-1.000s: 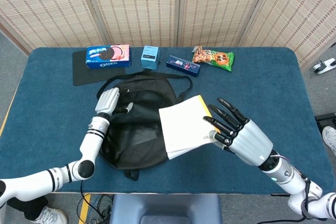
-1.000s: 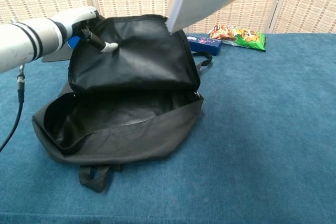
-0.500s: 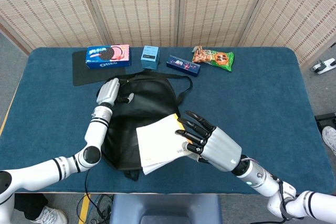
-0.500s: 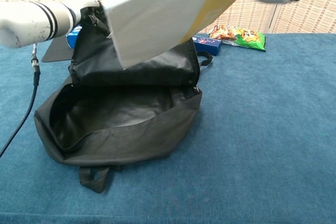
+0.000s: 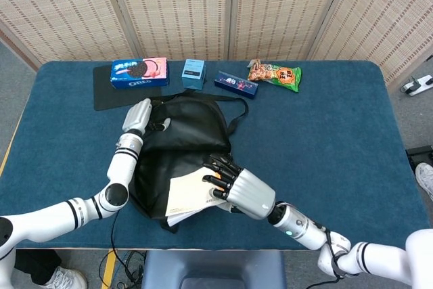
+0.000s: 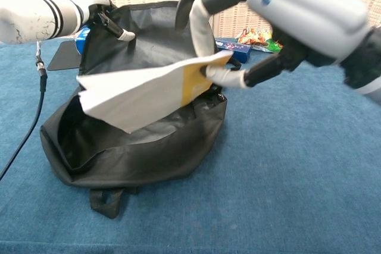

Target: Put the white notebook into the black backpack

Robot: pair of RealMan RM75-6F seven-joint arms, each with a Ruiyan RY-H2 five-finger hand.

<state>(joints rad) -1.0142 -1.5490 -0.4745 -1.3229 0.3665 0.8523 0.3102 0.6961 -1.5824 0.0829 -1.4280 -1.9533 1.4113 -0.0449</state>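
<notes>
right hand (image 6: 280, 10) holds white notebook (image 6: 143, 90) over open black backpack (image 6: 137, 135) | left hand (image 6: 98, 13) grips backpack's flap

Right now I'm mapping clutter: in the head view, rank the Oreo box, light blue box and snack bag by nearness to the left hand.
1. Oreo box, just behind the left hand.
2. Light blue box, back centre.
3. Snack bag, back right.

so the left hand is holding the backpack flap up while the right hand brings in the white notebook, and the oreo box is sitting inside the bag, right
One thing is off: the Oreo box is not in the bag. The head view shows it at the table's far edge, behind the black backpack. The rest holds: the left hand holds the flap up while the right hand brings in the white notebook.
</notes>
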